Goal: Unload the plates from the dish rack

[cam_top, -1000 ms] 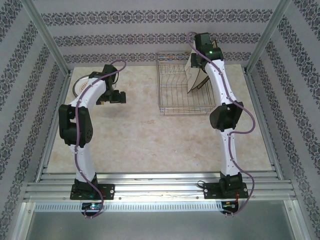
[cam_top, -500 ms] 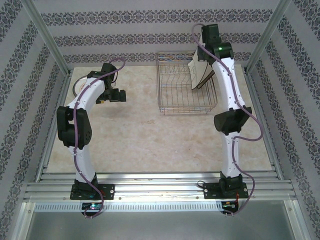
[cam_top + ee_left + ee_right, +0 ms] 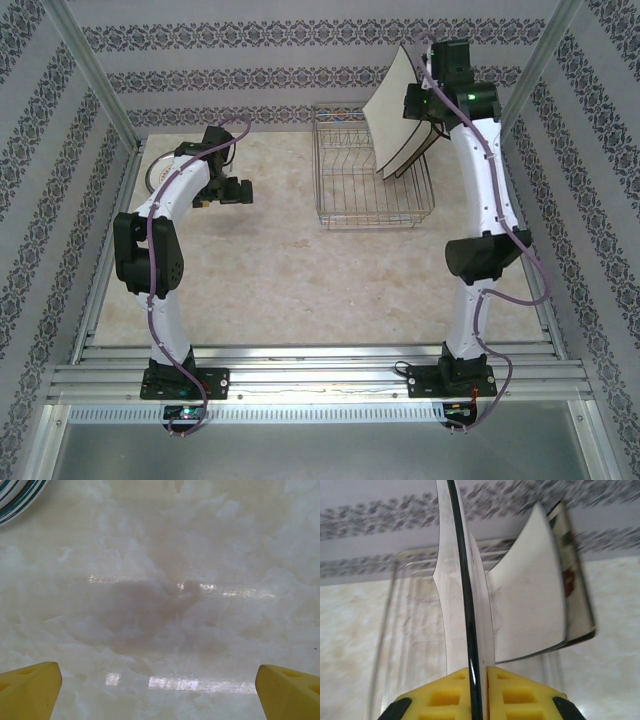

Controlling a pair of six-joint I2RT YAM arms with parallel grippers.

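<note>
Pale marbled table (image 3: 300, 270) under everything. Tall over the far right side, the right arm (image 3: 480, 200); bent low over the far left, the left arm (image 3: 160, 230). Wire dish rack (image 3: 350, 200) on the table at the far middle, just right of centre, blurred in the right wrist view (image 3: 405, 630). Above the rack's right end, a square cream plate (image 3: 393, 100) with a dark edge, up in the air, tilted, seen edge-on from the right wrist (image 3: 466, 580). Just beside it, a second square plate (image 3: 530, 595) with a flower print along one side, lower down and possibly leaning in the rack; hard to tell through the blur. Flat on the table at the far left, a round plate (image 3: 158, 172) partly behind the left arm, its green-striped rim in a corner of the left wrist view (image 3: 17, 492). Clenched on the square cream plate's edge, the right gripper (image 3: 425, 100), yellow fingers (image 3: 445, 695) pressed to both faces. Over bare table near the round plate, the left gripper (image 3: 232, 192), fingers (image 3: 30, 687) spread wide, holding nothing.
</note>
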